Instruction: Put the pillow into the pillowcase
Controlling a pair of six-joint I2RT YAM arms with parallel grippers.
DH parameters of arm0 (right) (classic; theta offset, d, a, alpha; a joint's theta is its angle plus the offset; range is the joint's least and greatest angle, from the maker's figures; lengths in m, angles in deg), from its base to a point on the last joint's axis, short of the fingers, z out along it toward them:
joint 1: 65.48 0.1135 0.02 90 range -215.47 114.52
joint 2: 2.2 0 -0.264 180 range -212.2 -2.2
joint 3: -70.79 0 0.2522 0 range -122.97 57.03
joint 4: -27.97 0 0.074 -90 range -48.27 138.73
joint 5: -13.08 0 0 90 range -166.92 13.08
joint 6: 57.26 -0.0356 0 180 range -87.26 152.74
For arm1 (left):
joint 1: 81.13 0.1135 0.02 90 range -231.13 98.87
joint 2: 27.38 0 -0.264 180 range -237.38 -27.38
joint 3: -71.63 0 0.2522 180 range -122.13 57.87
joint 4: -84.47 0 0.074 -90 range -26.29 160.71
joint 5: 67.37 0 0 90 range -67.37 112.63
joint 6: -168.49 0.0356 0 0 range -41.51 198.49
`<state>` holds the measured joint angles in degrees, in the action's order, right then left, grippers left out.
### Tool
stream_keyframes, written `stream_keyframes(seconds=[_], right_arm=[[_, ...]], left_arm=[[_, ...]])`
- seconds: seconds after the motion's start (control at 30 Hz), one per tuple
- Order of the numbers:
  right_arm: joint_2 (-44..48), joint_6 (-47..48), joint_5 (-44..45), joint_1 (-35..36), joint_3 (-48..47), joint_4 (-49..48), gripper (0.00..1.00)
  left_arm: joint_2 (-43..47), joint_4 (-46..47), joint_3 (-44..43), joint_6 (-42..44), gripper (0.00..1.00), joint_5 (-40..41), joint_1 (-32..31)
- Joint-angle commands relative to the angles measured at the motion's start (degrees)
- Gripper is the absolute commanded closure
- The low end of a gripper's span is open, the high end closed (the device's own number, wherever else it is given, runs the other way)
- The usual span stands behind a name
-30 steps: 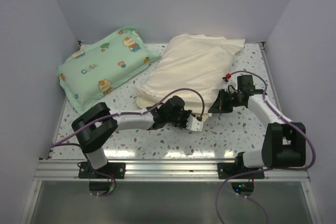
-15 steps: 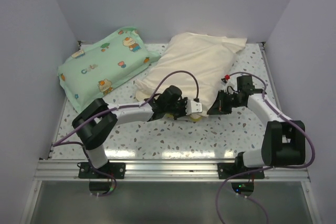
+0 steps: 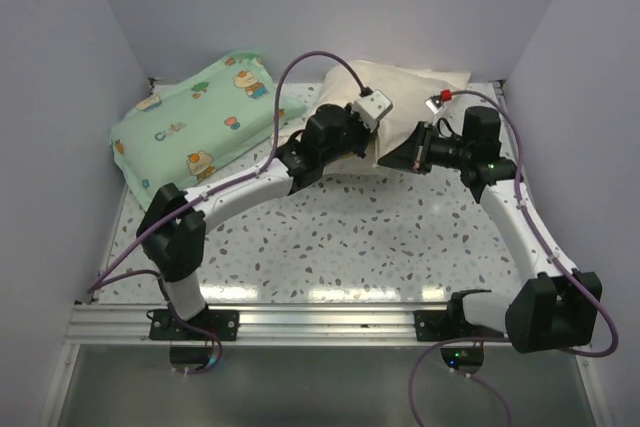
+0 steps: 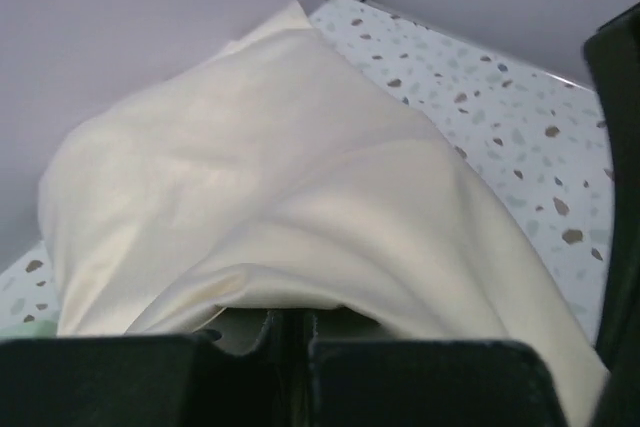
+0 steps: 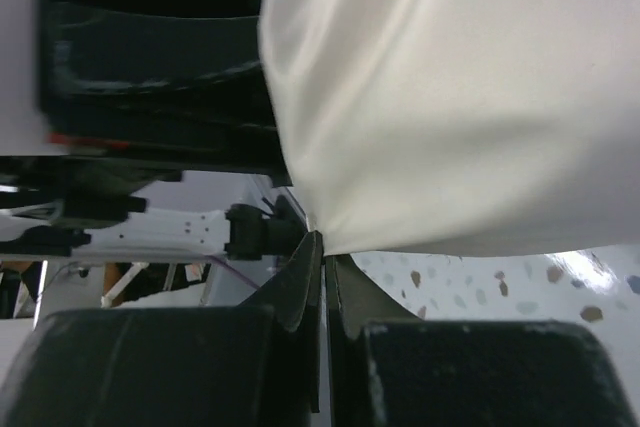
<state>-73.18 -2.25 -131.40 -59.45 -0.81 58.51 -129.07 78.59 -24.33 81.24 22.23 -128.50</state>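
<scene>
A speckled white table (image 3: 400, 237) with pale walls on three sides, seen from above. Two robot arms reach from the near edge to the far side, meeting just right of centre.

The pillowcase (image 3: 415, 87), plain smooth cream cloth, sits bunched and bulging at the far right-centre of the table, against the back wall. Its near edge is lifted off the table where the two arms meet. The pillow cannot be made out as a separate thing in any view, so whether it lies inside the cloth cannot be told.

The left gripper (image 3: 368, 139) sits at the left part of the cloth's near edge. From its own wrist camera, its jaws are drawn almost together, and the hem of the pillowcase arches up right over their tips, seemingly nipped between them.

The right gripper (image 3: 400, 157) is just beside it, to the right. Its wrist camera shows the jaws pressed closed on a thin corner of the cream cloth, which hangs taut above them.

At the far left, well apart from both grippers, lies a mint-green cartoon-print pillow (image 3: 195, 127), set at an angle, its right end near the pillowcase
</scene>
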Motion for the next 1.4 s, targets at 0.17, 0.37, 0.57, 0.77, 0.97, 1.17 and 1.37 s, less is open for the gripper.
stream_keyframes(seconds=[0.17,0.37,0.57,0.77,0.97,1.17,1.37], right_arm=[[4.62,-16.01,-10.39,2.50,-4.47,-12.30,1.00],[3.48,-14.94,-9.51,0.04,-4.56,-10.27,1.00],[1.29,1.43,-4.51,-1.54,-6.93,6.30,1.00],[-1.35,21.59,6.13,-1.80,-2.28,24.62,1.00],[-4.59,30.05,9.21,-0.05,-2.08,28.20,1.00],[-6.19,38.59,23.60,7.86,-11.65,31.33,0.35],[-13.47,39.81,37.76,16.81,-24.74,24.46,0.26]], left_arm=[[-5.27,22.53,15.03,11.49,1.00,13.59,1.58],[-3.87,19.73,23.31,9.57,0.69,1.84,4.92],[11.57,1.02,26.02,13.41,0.33,-21.80,8.26],[27.59,-24.46,29.02,18.70,0.31,-29.12,14.66],[27.78,-33.63,28.58,20.29,0.23,-28.00,30.83],[26.36,-24.45,33.40,5.01,0.25,-33.87,43.68],[21.11,-12.80,33.60,1.64,0.27,-36.06,47.02]])
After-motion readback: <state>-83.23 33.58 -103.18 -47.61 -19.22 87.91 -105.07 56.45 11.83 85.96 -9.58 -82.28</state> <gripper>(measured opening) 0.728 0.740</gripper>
